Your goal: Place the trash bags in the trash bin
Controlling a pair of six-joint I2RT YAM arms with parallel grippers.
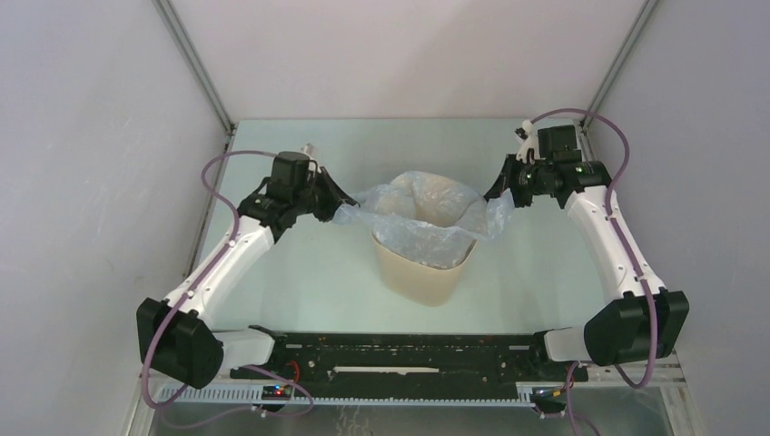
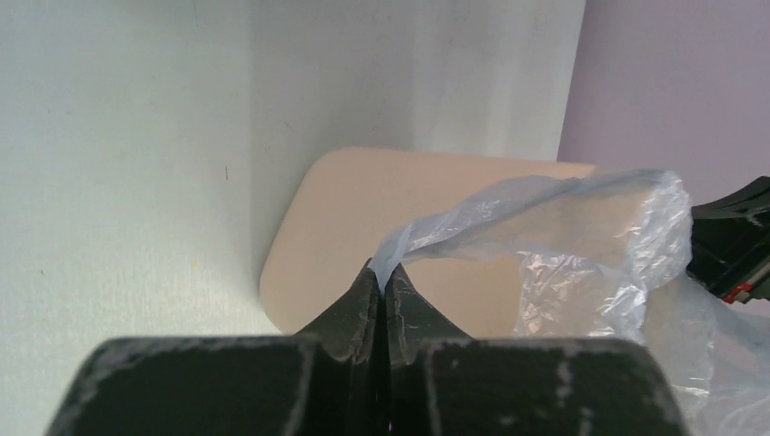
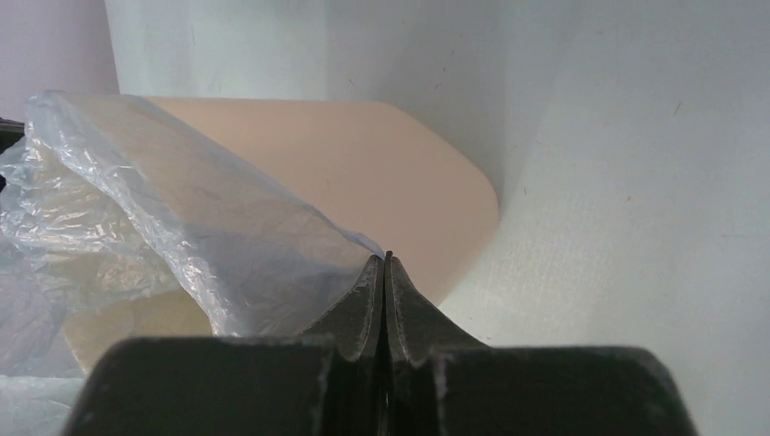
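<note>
The beige trash bin stands upright mid-table. The pale blue-grey trash bag is stretched across its mouth, its middle sagging inside the bin. My left gripper is shut on the bag's left edge, left of the bin. My right gripper is shut on the bag's right edge, right of the bin. In the left wrist view the shut gripper pinches the film above the bin. In the right wrist view the shut gripper pinches the film over the bin.
Grey enclosure walls stand close on the left, back and right. A metal post rises at the back left corner and another post at the back right. The arm bases and a black rail line the near edge.
</note>
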